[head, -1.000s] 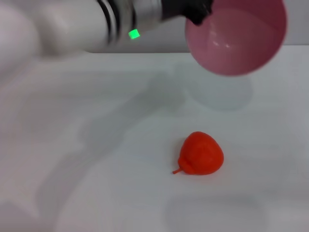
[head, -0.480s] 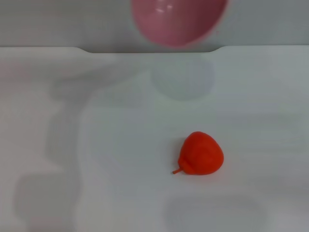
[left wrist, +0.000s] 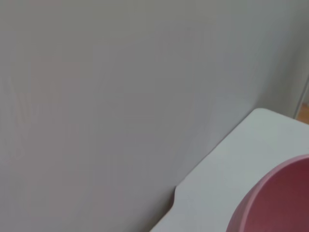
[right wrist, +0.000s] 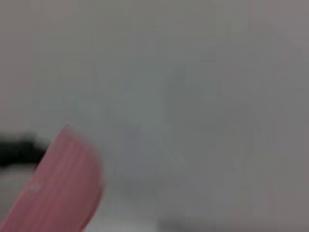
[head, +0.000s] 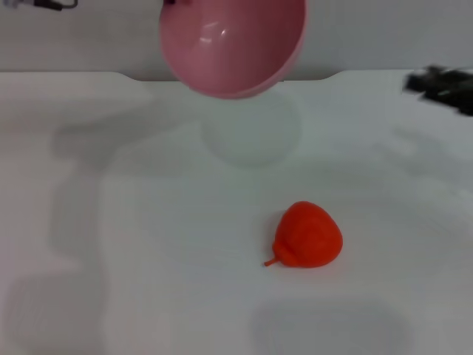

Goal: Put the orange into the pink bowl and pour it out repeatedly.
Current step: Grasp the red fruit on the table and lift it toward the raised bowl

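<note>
Here, the bowl (head: 233,44) hangs in the air above the table's far edge, tilted so its mouth faces back toward me and up. Its inside shows bare and glossy. It casts a soft round shadow on the table (head: 111,222) just under it, so it is clear of the surface.

My left arm must be the one carrying it: its wrist view has the bowl's rim close in a corner, with the wall and the table's far edge behind. My left gripper's fingers are nearly shut on something; I judge it has the bowl by the rim, since nothing else holds the bowl up.

The orange (head: 307,234) lies on the table, nearer me than the bowl and a little toward the right edge, well apart from it, stem nub pointing to the near left. That reads as a pour yet to come: bowl tipped, fruit out.

My right gripper (head: 441,83) shows as a dark shape at the table's right edge, far side, off the orange. Whether it is open, I cannot tell. Its wrist view catches the bowl's outer wall.

Next, as I judge it: bowl still held up, right gripper over to the orange.
</note>
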Controlling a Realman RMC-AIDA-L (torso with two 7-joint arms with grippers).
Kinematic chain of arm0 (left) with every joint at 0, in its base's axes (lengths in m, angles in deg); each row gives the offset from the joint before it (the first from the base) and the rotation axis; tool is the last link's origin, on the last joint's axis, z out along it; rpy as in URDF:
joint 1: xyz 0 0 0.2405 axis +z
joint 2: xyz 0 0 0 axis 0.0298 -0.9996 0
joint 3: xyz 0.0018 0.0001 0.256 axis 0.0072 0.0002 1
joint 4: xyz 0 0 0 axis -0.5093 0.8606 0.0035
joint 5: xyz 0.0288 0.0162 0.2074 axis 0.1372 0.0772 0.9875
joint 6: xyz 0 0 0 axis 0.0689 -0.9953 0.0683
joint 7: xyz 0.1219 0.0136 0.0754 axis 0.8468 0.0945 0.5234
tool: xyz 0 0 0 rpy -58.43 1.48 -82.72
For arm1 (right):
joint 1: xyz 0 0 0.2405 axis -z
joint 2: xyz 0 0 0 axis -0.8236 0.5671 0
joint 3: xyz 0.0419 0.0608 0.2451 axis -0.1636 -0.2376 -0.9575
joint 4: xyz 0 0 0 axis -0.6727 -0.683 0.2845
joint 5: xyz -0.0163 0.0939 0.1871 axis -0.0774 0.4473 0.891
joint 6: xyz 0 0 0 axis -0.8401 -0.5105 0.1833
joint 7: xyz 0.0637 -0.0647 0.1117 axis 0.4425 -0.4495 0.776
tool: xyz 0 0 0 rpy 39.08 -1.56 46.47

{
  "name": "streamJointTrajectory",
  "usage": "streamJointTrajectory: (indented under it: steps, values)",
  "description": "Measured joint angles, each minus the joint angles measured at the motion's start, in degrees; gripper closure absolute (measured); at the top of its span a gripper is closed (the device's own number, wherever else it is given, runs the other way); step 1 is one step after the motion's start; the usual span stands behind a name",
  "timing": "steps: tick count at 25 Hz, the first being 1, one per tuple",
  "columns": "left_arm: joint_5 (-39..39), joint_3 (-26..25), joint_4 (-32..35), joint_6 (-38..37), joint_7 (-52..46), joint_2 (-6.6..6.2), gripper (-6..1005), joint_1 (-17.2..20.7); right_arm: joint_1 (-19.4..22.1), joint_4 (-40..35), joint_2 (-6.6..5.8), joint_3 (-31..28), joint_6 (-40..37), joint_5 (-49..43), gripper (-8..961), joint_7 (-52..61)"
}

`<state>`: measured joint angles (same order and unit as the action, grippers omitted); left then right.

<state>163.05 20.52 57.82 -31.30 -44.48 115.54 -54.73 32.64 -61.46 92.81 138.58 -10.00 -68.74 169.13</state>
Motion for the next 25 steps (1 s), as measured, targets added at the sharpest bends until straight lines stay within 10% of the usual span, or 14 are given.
streamJointTrajectory:
  steps: [5, 9, 25]
  values:
    - [-0.16, 0.36, -0.29, -0.48, -0.47, 0.19, 956, 1.28, -6.75, -12.52, 2.93, 0.69, -4.40, -28.01, 383, 17.45]
    - [-0.20, 0.37, -0.29, -0.93, -0.64, 0.44, 956, 1.87, -13.90, -18.66, 8.32, 1.44, -12.88, -48.49, 387, 22.78]
    - [-0.32, 1.13, 0.34, -2.16, -1.26, 1.84, 955, 2.77, -18.54, -15.68, 9.33, 21.52, -9.98, -53.62, 400, 29.62]
